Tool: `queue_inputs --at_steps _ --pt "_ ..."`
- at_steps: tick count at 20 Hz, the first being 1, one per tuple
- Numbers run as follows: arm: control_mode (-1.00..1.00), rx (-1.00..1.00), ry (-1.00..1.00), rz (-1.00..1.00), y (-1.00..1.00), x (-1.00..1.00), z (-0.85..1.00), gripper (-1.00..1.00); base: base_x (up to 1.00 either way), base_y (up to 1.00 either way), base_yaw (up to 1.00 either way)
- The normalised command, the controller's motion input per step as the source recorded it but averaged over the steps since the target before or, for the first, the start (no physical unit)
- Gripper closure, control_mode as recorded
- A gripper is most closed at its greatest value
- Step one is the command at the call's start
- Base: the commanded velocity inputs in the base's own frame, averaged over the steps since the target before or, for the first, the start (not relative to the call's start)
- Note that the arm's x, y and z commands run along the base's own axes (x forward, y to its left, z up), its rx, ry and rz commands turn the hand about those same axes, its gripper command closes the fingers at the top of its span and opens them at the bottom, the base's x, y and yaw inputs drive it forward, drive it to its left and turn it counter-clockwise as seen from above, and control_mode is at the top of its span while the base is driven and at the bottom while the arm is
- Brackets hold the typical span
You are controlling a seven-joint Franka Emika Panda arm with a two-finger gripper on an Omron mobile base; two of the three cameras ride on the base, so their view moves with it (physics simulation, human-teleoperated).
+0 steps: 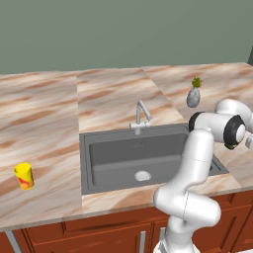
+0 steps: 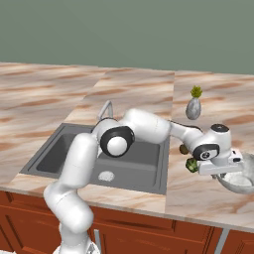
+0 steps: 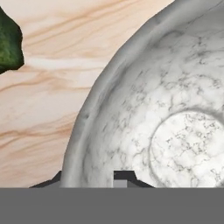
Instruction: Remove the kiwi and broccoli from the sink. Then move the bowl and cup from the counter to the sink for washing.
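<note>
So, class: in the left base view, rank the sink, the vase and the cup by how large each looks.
1. sink, by far the largest.
2. vase and cup look alike; the vase stands farther back, so I leave them unranked.

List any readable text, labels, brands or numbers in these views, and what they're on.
None readable.
The yellow cup has a red-orange mark on its side, a shape, not letters.
The sink shows a faint mark on its back wall under the tap, too small to read.
The marbled bowl, vase and counter carry no text.
</note>
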Motion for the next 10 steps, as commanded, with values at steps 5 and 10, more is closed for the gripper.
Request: queue_inputs --at_steps 5,10 --pt "-1.00 0.00 0.00 0.02 0.01 -0.01 0.20 1.00 0.00 0.00 0.00" --pt "-1.00 0.00 0.00 0.06 0.02 -0.02 0.42 1.00 0.00 0.00 0.00"
